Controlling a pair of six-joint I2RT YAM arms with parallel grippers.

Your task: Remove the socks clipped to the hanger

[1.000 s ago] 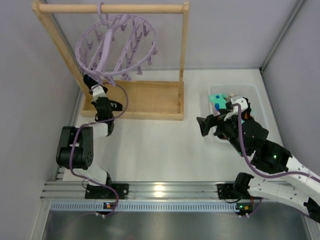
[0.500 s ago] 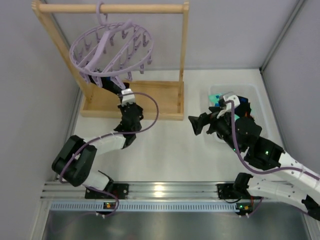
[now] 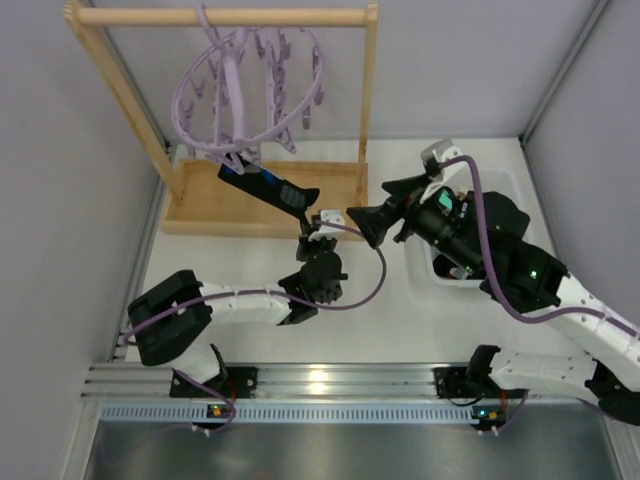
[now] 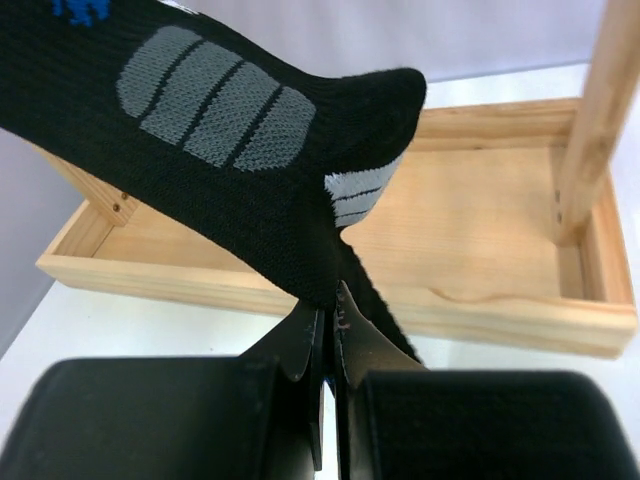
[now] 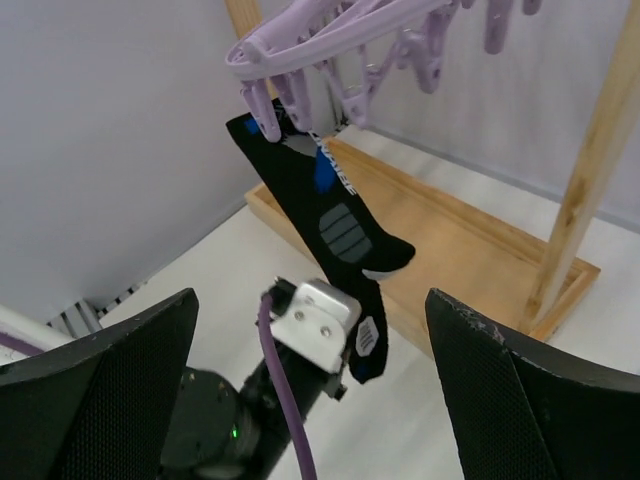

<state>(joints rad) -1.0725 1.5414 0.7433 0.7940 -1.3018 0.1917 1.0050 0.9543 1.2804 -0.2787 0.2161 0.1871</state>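
— Nearest us, the left gripper [image 4: 325, 305] is clamped tight partway along a black sock [image 3: 265, 185]. It has only a thin pinch of fabric.

— And at its three o'clock the right gripper [image 3: 385, 205] hangs with its fingers spread wide, holding nothing. It's close, too. If either arm swings sideways, I'd worry about them knocking together.

— Follow the sock from the pinch toward ten o'clock. It stretches taut up to one peg [image 5: 262, 115], which grips its cuff.

— So it isn't off the hanger [image 3: 233, 85] yet. Look how the lavender ring is tipped over on its hook.

— That's my worry. If the peg bites harder than that small pinch holds, the fabric slips out and the sock springs back.

— Or the pull drags the whole ring along the wooden rail [image 3: 220, 16] at twelve o'clock and even lifts the hook off.

— And when the peg does let go, the ring will likely swing back hard.
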